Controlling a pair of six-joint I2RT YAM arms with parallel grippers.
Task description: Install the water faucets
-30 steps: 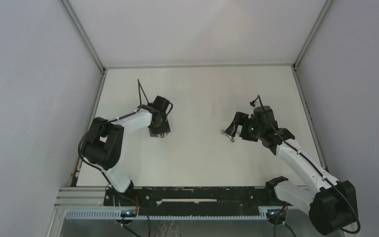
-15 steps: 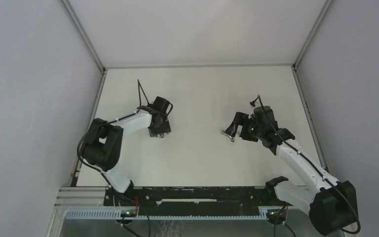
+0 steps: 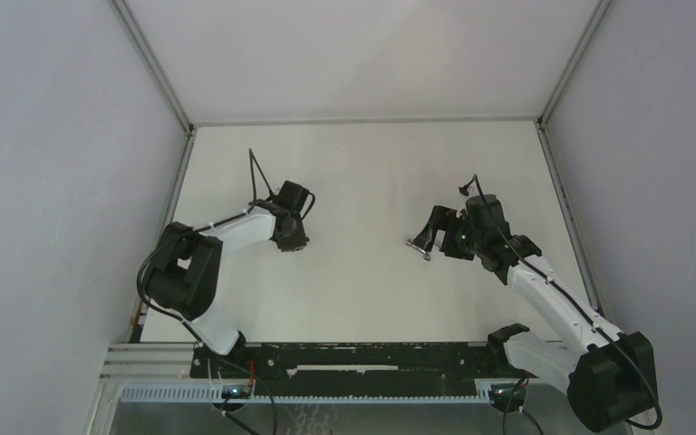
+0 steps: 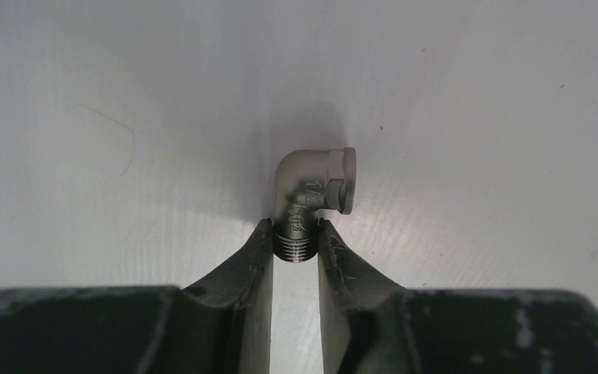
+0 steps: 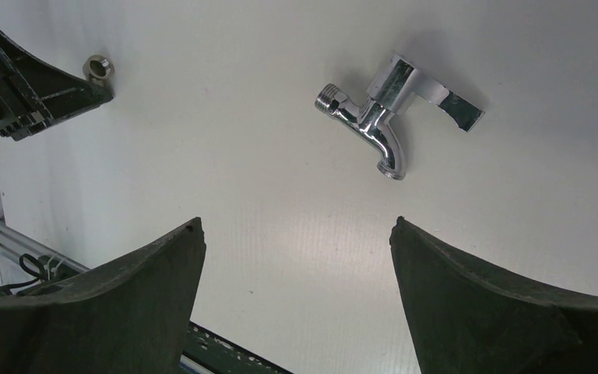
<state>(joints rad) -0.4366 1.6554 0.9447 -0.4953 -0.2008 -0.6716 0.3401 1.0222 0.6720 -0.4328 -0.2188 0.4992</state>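
Chrome faucet lying flat on white surface ahead of right fingers, spread wide and empty; long axis, threaded inlet to flat lever, crosswise to their reach. Matt grey elbow fitting, smaller, clamped by its threaded stub between left fingers, collared socket turned sideways.

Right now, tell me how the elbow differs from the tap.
The elbow is dull grey; the tap is mirror chrome. The elbow is a plain bend; the tap has a flat lever and curved spout. The left hand pinches the elbow's thread; the tap lies free before the open right hand. Both are threaded metal.
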